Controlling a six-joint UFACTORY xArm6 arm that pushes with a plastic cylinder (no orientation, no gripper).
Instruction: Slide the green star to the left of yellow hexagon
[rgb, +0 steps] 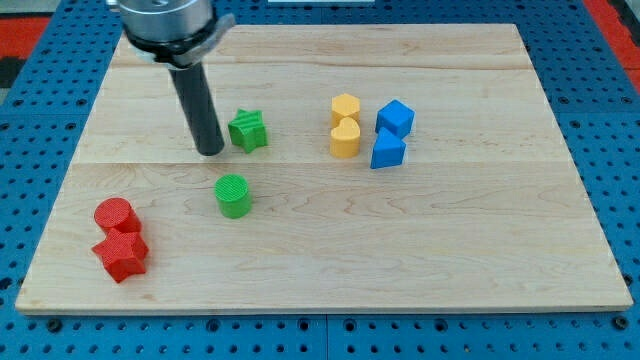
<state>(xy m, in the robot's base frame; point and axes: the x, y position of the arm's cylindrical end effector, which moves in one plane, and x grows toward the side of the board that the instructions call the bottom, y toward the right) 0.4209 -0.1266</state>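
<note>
The green star (248, 130) lies on the wooden board (330, 250), left of centre near the view's top. The yellow hexagon (345, 106) sits to its right, with a yellow heart-shaped block (345, 138) touching it just below. My tip (211, 152) is down on the board just left of the green star, a small gap apart from it. The rod rises up to the arm at the view's top left.
A green cylinder (233, 195) stands below the star. A blue cube (396, 118) and a blue wedge-like block (387, 150) sit right of the yellow blocks. A red cylinder (114, 215) and a red star (122, 255) are at the view's bottom left.
</note>
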